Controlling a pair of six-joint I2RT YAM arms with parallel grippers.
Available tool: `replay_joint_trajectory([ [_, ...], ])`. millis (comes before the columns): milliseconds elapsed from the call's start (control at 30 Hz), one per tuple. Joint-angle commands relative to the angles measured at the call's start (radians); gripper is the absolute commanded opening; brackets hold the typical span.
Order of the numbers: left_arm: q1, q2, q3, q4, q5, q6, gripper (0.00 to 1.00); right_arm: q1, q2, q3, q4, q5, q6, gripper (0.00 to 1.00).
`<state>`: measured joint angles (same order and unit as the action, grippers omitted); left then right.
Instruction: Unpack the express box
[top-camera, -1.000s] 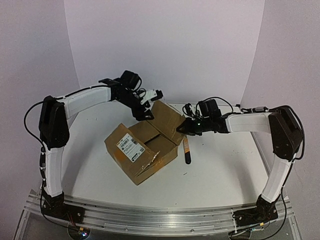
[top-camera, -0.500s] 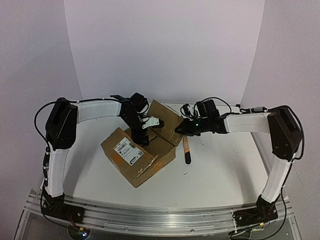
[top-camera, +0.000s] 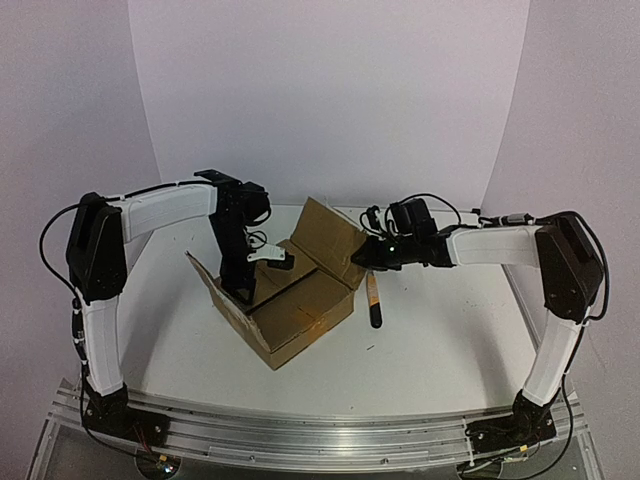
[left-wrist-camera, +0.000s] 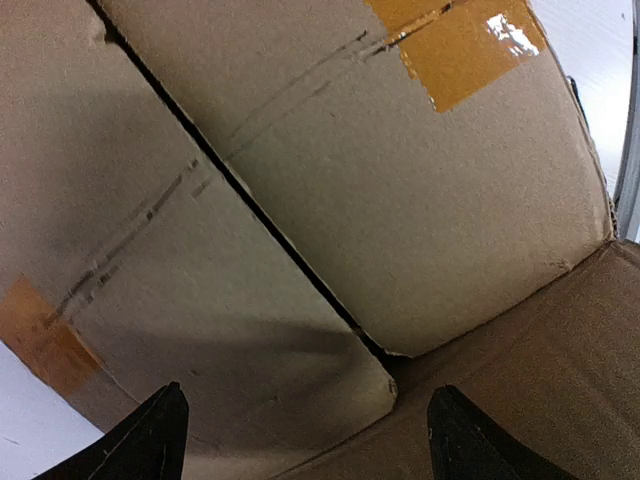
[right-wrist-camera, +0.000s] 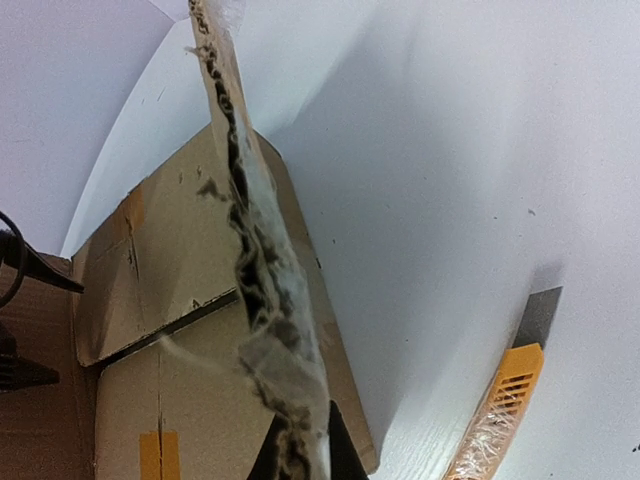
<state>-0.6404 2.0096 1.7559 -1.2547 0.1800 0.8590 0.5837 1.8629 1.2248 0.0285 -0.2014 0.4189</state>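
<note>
The left gripper (left-wrist-camera: 306, 400) hangs low over the left half of the express box (top-camera: 300, 322), which sits in the middle of the counter (top-camera: 450, 320), turned at an angle to the arms. Its fingers (left-wrist-camera: 150, 445) are wide apart and there is nothing between them. Just beside it the left outer flap (top-camera: 205, 280) stands up.

Under this gripper the two inner flaps (left-wrist-camera: 420, 200) lie flat and meet at a dark seam (left-wrist-camera: 270, 230), with pieces of orange tape on them. I judge that the step in hand is to open these inner flaps. To do it well, one finger should go down into the seam and catch the free edge of one flap, then lift it outward slowly so that the cardboard does not tear.

On the right, the right outer flap (top-camera: 335, 235) is raised. The right gripper (top-camera: 368, 255) has its fingers together, clamped on the torn, taped edge of it. It would be good for this grip to hold steady, so the box does not slide during the lift. The utility knife (top-camera: 374, 300) lies on the counter close to the box's right side, and the arms should stay away from it.
</note>
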Motion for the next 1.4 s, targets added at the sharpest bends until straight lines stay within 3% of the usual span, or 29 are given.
replay_joint_trajectory([
  [0, 0.013, -0.149, -0.136, -0.069, -0.021, -0.095, 0.86, -0.007, 0.022, 0.062, 0.004, 0.053, -0.014, 0.01],
  [133, 0.014, -0.329, -0.396, 0.245, -0.184, -0.149, 0.89, -0.009, 0.047, 0.087, 0.007, 0.029, -0.024, 0.01],
  [333, 0.015, -0.559, -0.711, 0.770, -0.410, -0.083, 0.91, -0.022, 0.099, 0.130, 0.011, -0.079, -0.045, 0.02],
  [433, 0.015, -0.596, -0.785, 0.894, -0.434, -0.082, 0.91, -0.028, 0.122, 0.150, 0.013, -0.127, -0.063, 0.02],
  [633, 0.000, -0.592, -0.776, 0.947, -0.329, -0.187, 0.99, -0.028, 0.138, 0.174, 0.018, -0.143, -0.071, 0.03],
  [933, -0.058, -0.463, -0.753, 1.006, -0.259, -0.250, 1.00, -0.026, 0.113, 0.153, 0.027, -0.115, -0.050, 0.04],
  [1167, -0.068, -0.364, -0.705, 1.004, -0.345, -0.176, 1.00, -0.022, 0.104, 0.143, 0.030, -0.111, -0.051, 0.04],
  [1367, -0.077, -0.290, -0.712, 1.063, -0.594, -0.086, 1.00, -0.022, 0.103, 0.145, 0.045, -0.134, -0.051, 0.04],
])
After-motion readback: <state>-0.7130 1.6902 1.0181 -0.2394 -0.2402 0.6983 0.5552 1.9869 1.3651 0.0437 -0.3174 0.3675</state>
